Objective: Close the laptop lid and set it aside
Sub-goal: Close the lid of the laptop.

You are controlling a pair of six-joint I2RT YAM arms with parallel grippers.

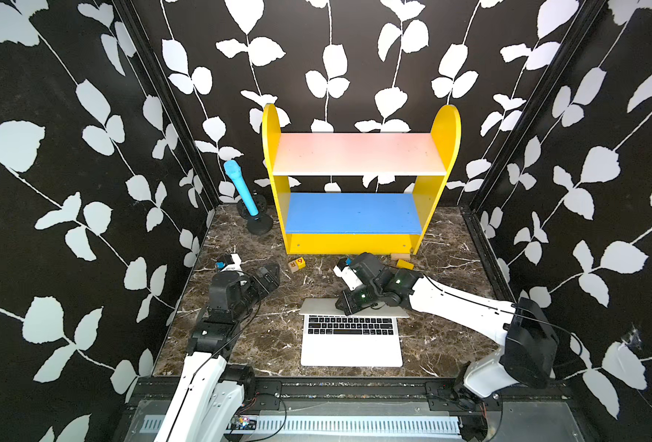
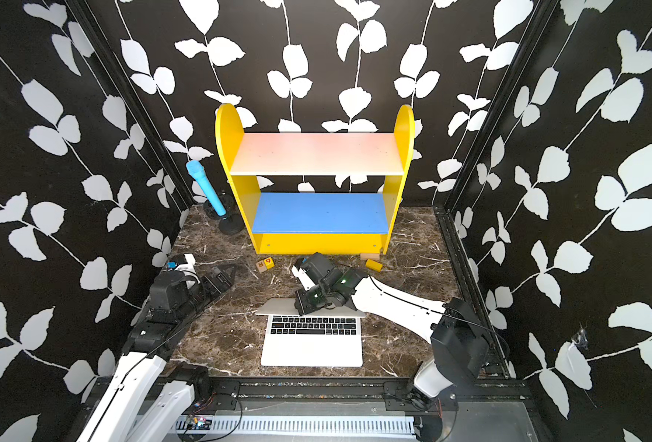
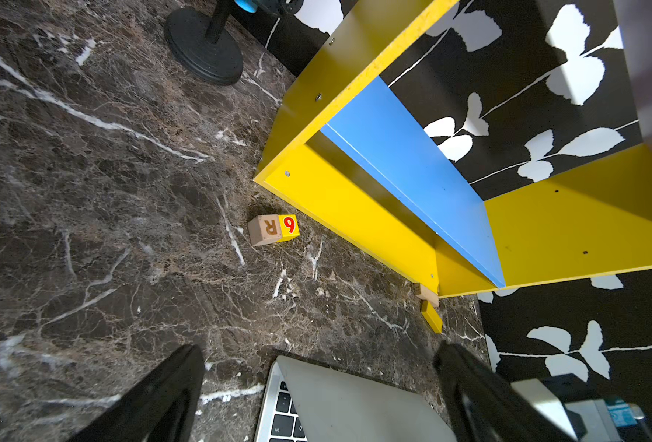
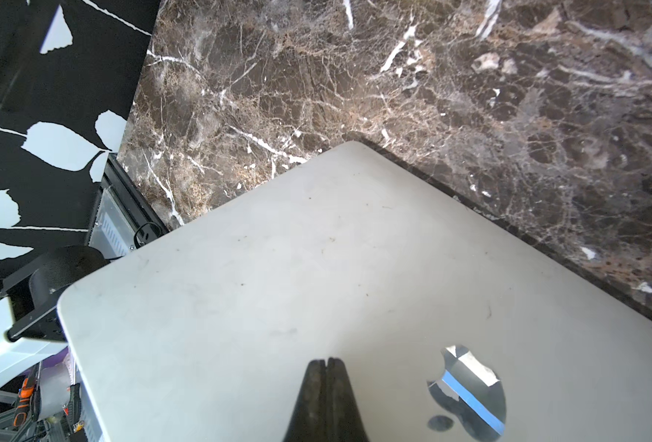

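Laptop point(image 1: 351, 344) front-centre on tabletop point(image 1: 247, 336); lid point(image 4: 316, 248) tilted partway over the keys. Right gripper point(image 4: 327, 363) pressed together, tips against the lid's outer face beside the logo (apparently pushing). Advice: press down evenly and slow near closure. Left gripper point(image 3: 318, 346) spread, empty, beside the laptop.

open marble tabletop point(image 1: 263, 344) left of laptop point(image 1: 351, 348), blocks point(image 1: 296, 264) and yellow shelf point(image 1: 355, 243) behind, microphone stand point(image 1: 260, 225) far-left corner
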